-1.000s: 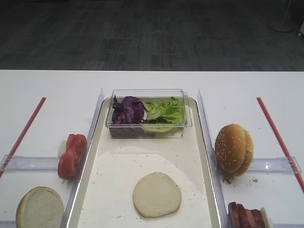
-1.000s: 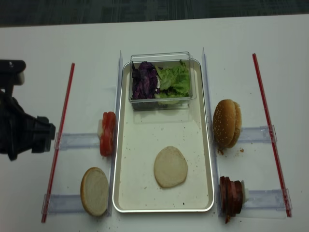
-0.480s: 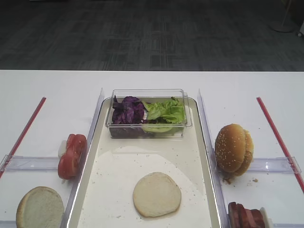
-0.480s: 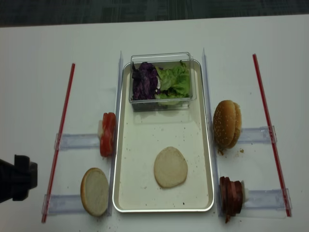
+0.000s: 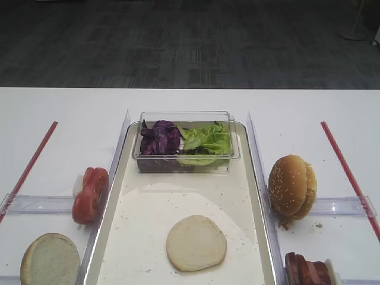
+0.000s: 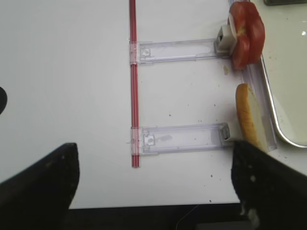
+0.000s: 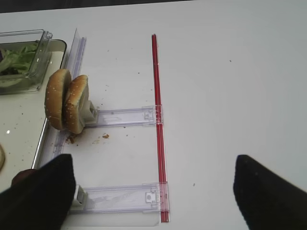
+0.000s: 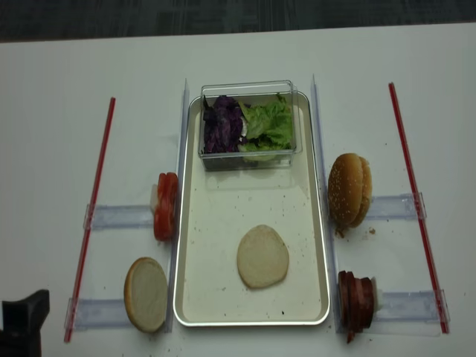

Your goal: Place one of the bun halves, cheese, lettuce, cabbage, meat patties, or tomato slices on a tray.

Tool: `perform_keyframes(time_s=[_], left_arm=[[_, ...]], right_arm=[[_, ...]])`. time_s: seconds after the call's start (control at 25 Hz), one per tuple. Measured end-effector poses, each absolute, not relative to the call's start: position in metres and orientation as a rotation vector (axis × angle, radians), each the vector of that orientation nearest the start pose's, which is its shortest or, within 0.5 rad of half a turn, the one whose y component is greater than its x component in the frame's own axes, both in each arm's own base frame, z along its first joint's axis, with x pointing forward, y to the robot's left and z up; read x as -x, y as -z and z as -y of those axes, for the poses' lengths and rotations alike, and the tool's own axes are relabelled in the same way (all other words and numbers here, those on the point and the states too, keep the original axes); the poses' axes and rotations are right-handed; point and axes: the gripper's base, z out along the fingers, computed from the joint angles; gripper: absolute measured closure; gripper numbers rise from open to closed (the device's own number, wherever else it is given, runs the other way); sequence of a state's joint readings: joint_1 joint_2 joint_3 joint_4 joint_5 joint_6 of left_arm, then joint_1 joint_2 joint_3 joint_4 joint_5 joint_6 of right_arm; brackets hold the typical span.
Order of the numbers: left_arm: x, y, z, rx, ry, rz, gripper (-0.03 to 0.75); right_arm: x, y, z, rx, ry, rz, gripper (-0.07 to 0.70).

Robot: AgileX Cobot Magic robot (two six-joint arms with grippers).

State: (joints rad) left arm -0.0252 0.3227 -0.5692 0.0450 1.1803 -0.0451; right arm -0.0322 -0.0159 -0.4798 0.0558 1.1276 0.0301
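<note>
A bun half [image 8: 262,256] lay flat, cut face up, on the floor of the tray [image 8: 195,268], toward its near end and a little right of centre. A second bun half [image 8: 146,294] stood outside the tray, against its left rim near the near-left corner. The tomato slices [image 8: 166,205] stood on edge along the same rim, farther up. At the tray's far end a clear plastic box [image 8: 249,88] held the cabbage [image 8: 222,124] on its left and the lettuce [image 8: 269,123] on its right. Off the right rim stood the sesame bun [image 8: 349,190], and nearer, the meat patties [image 8: 356,304].

A second earlier the left arm had loomed over the table's left edge; since then it had drawn back toward the near-left corner, where only a dark piece of it [image 8: 22,321] remained. The left gripper [image 6: 153,191] hung with its fingers [image 6: 45,179] wide apart and empty over the table. The right gripper [image 7: 153,191] likewise stood spread, holding nothing. No food had shifted.
</note>
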Motion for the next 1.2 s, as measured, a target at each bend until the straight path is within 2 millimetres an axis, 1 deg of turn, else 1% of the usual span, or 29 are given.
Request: perform_keyframes(time_s=[0.12,0.2,0.36,0.4,0.64,1.2], left_arm=[[-0.021,-0.272,-0.003,0.021,-0.022,-2.379,0.124],[-0.012,-0.267,-0.003,0.020,-0.018,-2.331,0.124],[0.008,-0.266,-0.002,0.011,0.004,-2.190,0.124],[0.011,-0.266,-0.002,0.000,0.007,-2.171,0.124],[0.012,-0.265,0.001,-0.061,0.010,-2.164,0.124],[0.012,-0.265,0.000,-0.020,0.018,-2.167,0.123]], right_arm=[[0.008,-0.266,-0.005,-0.061,-0.066,-2.114,-0.046],[0.008,-0.266,-0.005,-0.061,-0.066,-2.114,-0.046],[0.008,-0.266,-0.005,-0.061,-0.066,-2.114,-0.046],[0.008,-0.266,-0.005,-0.061,-0.066,-2.114,-0.046],[0.008,-0.266,-0.005,-0.061,-0.065,-2.115,-0.046],[0.008,-0.266,-0.005,-0.061,-0.065,-2.115,-0.046]])
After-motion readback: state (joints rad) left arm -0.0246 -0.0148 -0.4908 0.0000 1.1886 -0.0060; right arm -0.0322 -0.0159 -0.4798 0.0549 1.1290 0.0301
